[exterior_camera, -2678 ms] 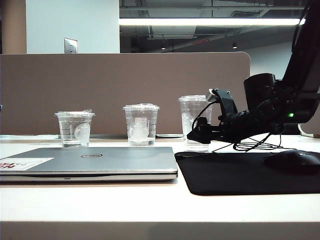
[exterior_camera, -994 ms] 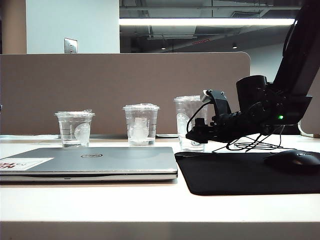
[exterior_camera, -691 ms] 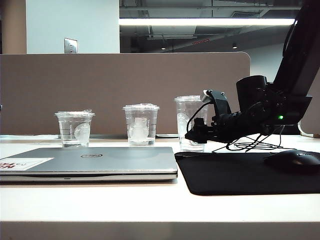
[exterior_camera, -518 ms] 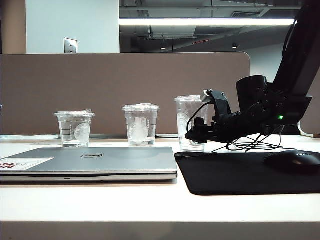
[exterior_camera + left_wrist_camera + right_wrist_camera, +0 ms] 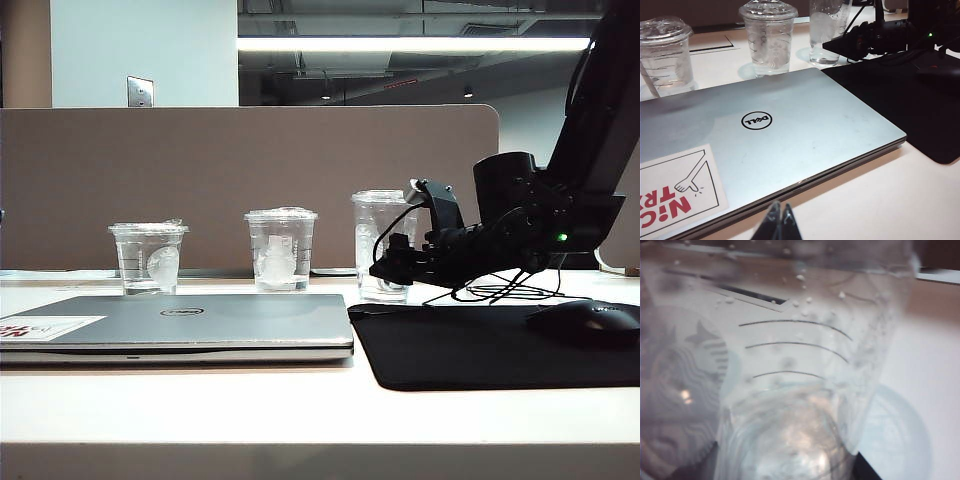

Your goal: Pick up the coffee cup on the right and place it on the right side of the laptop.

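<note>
The coffee cup (image 5: 378,245) (image 5: 826,30), tall and clear with a flat lid, stands at the back of the table just beyond the black mouse pad's far left corner. My right gripper (image 5: 395,262) reaches in from the right and is shut on the cup's lower half. In the right wrist view the cup (image 5: 790,365) fills the picture, with a dark finger (image 5: 867,470) against each side of its base. The silver Dell laptop (image 5: 200,320) (image 5: 790,125) lies closed to the left. My left gripper (image 5: 780,220) hangs shut, holding nothing, just in front of the laptop's near edge.
Two shorter clear cups (image 5: 148,258) (image 5: 280,250) stand behind the laptop. The black mouse pad (image 5: 500,345) lies right of the laptop, with a black mouse (image 5: 585,322) on its right part. Loose cables (image 5: 500,292) trail behind the pad. A brown divider panel (image 5: 250,180) closes the back.
Compared with the earliest frame, the right gripper and the coffee cup have shifted a little to the left together. Over the last second the right gripper has closed on the cup.
</note>
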Controlling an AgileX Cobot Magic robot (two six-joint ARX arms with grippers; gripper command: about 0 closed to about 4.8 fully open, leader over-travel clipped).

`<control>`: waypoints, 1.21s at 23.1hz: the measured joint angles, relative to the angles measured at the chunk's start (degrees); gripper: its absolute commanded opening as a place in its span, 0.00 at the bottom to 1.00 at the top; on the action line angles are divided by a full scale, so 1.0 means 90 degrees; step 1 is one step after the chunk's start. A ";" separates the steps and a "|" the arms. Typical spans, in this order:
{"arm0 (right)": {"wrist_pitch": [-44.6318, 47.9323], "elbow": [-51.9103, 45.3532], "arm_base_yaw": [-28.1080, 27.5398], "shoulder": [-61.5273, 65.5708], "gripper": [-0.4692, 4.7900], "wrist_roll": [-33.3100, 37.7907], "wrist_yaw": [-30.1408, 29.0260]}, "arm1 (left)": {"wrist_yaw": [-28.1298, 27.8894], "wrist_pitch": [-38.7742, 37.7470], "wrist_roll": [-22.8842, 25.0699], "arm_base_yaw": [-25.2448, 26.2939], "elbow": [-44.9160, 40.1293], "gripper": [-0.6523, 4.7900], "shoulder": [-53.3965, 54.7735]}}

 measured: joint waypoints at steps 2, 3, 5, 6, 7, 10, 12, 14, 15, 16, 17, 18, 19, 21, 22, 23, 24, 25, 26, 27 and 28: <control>0.0022 -0.0017 0.0000 -0.0012 0.70 0.0000 -0.0090 | 0.0000 0.0000 0.0000 0.0000 0.0000 0.11 0.0000; 0.0017 -0.0041 -0.0002 -0.0036 0.70 0.0000 -0.0114 | 0.0000 0.0000 0.0000 0.0000 0.0000 0.11 0.0000; 0.0012 -0.0151 -0.0002 -0.0136 0.70 0.0000 -0.0134 | 0.0000 0.0000 0.0000 0.0000 0.0000 0.11 0.0000; 0.0019 -0.0199 -0.0007 -0.0187 0.70 0.0000 -0.0151 | 0.0000 0.0000 0.0000 0.0000 0.0000 0.11 0.0000; 0.0027 -0.0260 -0.0007 -0.0240 0.70 0.0000 -0.0155 | 0.0000 0.0000 0.0000 0.0000 0.0000 0.11 0.0000; 0.0083 -0.0542 -0.0027 -0.0520 0.70 -0.0002 -0.0168 | 0.0000 0.0000 0.0000 0.0000 0.0000 0.11 0.0000; 0.0248 -0.0806 -0.0032 -0.0763 0.70 0.0000 -0.0170 | 0.0000 0.0000 0.0000 0.0000 0.0000 0.11 0.0000; 0.0369 -0.1003 -0.0032 -0.0947 0.70 0.0000 -0.0168 | 0.0000 0.0000 0.0000 0.0000 0.0000 0.11 0.0000; 0.0418 -0.1105 -0.0029 -0.1047 0.70 0.0002 -0.0168 | 0.0000 0.0000 0.0000 0.0000 0.0000 0.11 0.0000; 0.0452 -0.1226 -0.0032 -0.1168 0.70 0.0000 -0.0170 | 0.0000 0.0000 0.0000 0.0000 0.0000 0.11 0.0000; 0.0459 -0.1336 -0.0029 -0.1297 0.70 0.0000 -0.0170 | 0.0000 0.0000 0.0000 0.0000 0.0000 0.11 0.0000; 0.0474 -0.1430 -0.0029 -0.1394 0.70 0.0002 -0.0172 | 0.0000 0.0000 0.0000 0.0000 0.0000 0.11 0.0000; 0.0503 -0.1520 -0.0032 -0.1479 0.70 0.0000 -0.0172 | 0.0000 0.0000 0.0000 0.0000 0.0000 0.11 0.0000; 0.0571 -0.1790 -0.0029 -0.1715 0.70 0.0002 -0.0170 | 0.0000 0.0002 0.0000 0.0000 0.0000 0.11 0.0000; 0.0597 -0.1974 -0.0032 -0.1858 0.70 0.0002 -0.0168 | 0.0000 0.0000 0.0000 0.0000 0.0000 0.11 0.0000; 0.0624 -0.2161 -0.0029 -0.1994 0.70 0.0002 -0.0170 | 0.0000 0.0000 0.0000 0.0000 0.0000 0.11 0.0000; 0.0651 -0.2295 -0.0029 -0.2096 0.70 0.0000 -0.0168 | 0.0000 0.0000 0.0000 0.0000 0.0000 0.11 0.0000; 0.0673 -0.2526 -0.0029 -0.2273 0.70 0.0002 -0.0158 | 0.0000 0.0000 0.0002 0.0000 0.0000 0.11 0.0000; 0.0721 -0.2715 -0.0032 -0.2404 0.70 0.0002 -0.0146 | 0.0000 0.0000 0.0000 0.0000 0.0000 0.11 0.0000; 0.0750 -0.2880 -0.0032 -0.2526 0.70 0.0002 -0.0143 | 0.0000 0.0000 0.0000 0.0000 0.0000 0.11 0.0000; 0.0784 -0.3082 -0.0032 -0.2674 0.70 0.0002 -0.0143 | 0.0000 0.0000 0.0000 0.0000 0.0000 0.11 0.0000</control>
